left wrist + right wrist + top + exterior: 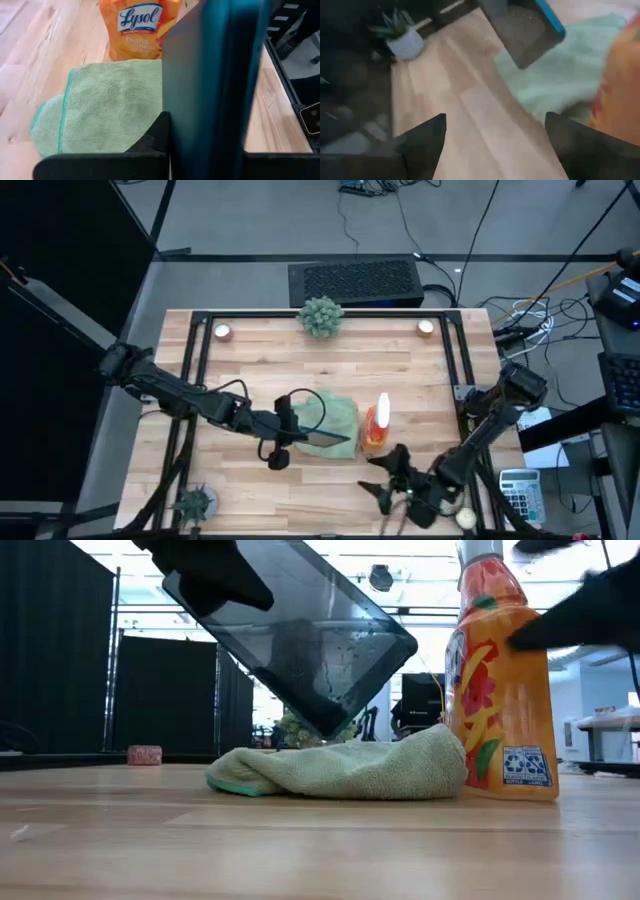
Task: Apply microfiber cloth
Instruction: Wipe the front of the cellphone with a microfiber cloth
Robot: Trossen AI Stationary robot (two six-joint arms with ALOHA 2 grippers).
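Note:
The pale green microfiber cloth lies crumpled on the wooden table at its middle, also seen in the low view. Over it my left gripper is shut on a dark tablet with a teal rim, held tilted. An orange Lysol spray bottle stands at the cloth's right edge. My right gripper hovers open near the table's front edge, right of the cloth, with nothing between its fingers. My left gripper pinches the tablet between its two fingers at its upper left end, one finger on each flat face. The tablet is lifted and slants down toward the right. Its lowest corner is just over the cloth; whether they touch cannot be told.
A spiky green plant ball sits at the far edge between two small round lights. A small potted plant stands front left, a pale ball front right. Black frame rails run along the table's sides.

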